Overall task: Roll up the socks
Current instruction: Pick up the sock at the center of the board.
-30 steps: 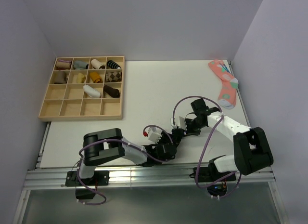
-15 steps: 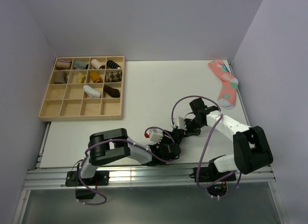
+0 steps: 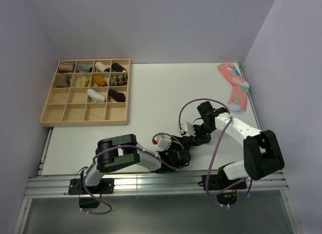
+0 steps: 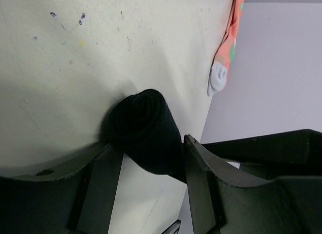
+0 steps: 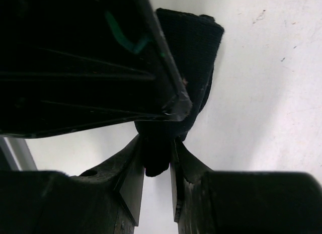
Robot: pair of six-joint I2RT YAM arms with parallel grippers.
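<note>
The left jaws are closing on the sock [image 4: 146, 128], a stubby black roll. It is lying on the counter [image 4: 65, 68] between the left fingers [image 4: 100, 183], which are closing in on its sides, and its spiral end is poking out just past their tips. The right jaws are pinching almost shut on a narrow tail of the same sock, held between the right fingers [image 5: 131, 188]; just past those tips the fabric is widening and passing under a left finger. Seen from above, both jaws are meeting tip to tip. A pink sock [image 4: 224, 58] is lying well beyond the left jaws, and a tray [image 3: 85, 119] is sitting far to their left.
</note>
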